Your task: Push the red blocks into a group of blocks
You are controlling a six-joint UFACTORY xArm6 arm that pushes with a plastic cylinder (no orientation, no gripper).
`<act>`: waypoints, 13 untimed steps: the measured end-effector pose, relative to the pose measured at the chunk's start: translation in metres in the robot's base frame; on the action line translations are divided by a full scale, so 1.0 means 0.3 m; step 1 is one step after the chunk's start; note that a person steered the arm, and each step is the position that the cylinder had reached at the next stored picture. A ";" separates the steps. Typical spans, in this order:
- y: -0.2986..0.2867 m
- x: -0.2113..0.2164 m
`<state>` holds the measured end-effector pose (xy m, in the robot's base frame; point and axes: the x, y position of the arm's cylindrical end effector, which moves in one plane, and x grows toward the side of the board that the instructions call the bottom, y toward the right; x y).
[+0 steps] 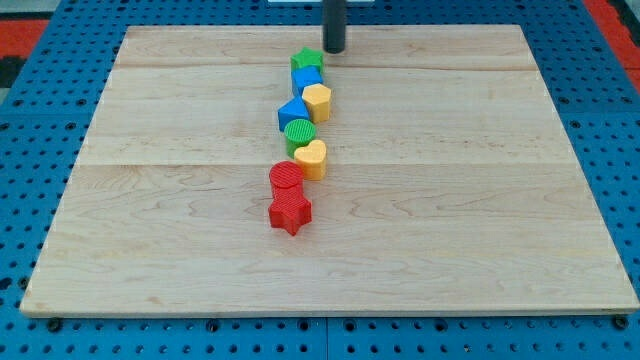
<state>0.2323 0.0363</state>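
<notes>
A red star block [290, 213] lies near the board's middle, touching a red round block [286, 179] just above it. Above them runs a chain of blocks towards the view's top: a yellow heart [312, 158], a green round block [300, 133], a blue block [293, 113], a yellow hexagon block [318, 101], a blue cube [307, 79] and a green star [307, 60]. My tip [333, 50] is near the board's top edge, just right of and above the green star, far from the red blocks.
The blocks rest on a light wooden board [480, 200]. Around it is a blue perforated table [30, 130].
</notes>
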 end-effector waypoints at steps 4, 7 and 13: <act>0.535 0.240; 0.496 0.962; -0.361 0.923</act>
<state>0.5092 -0.0719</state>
